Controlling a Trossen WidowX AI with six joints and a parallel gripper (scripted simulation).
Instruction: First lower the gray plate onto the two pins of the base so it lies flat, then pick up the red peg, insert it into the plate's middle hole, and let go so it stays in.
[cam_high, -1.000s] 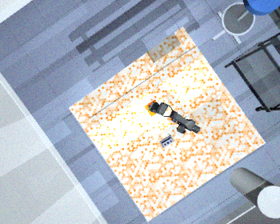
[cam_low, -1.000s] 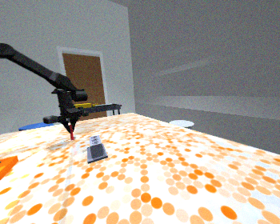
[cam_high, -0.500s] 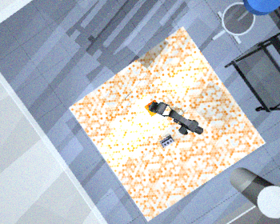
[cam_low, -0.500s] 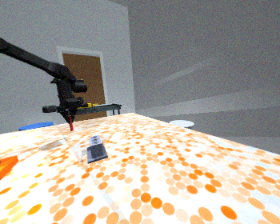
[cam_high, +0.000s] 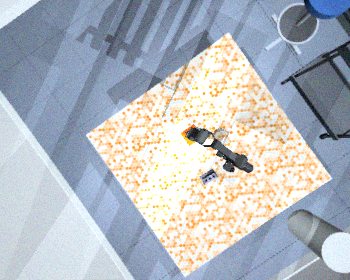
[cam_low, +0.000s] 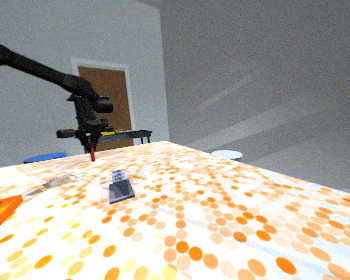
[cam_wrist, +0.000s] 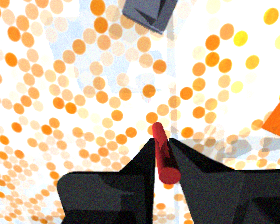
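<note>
Item: my gripper (cam_wrist: 161, 142) is clamping the red peg (cam_wrist: 164, 156), long axis pointing down; gray plate (cam_wrist: 149, 12), seemingly seated, is lying ahead, well apart.

Claw (cam_wrist: 161, 150) clamped on red peg (cam_wrist: 164, 154)

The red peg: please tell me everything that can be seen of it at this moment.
The red peg is a short, smooth, plain red cylinder with a rounded end and no markings. It is clamped between the two dark jaws of the gripper, which touch it on both sides. In the exterior view it hangs upright below the gripper, lifted off the dotted table. The gray plate lies apart from it.
</note>
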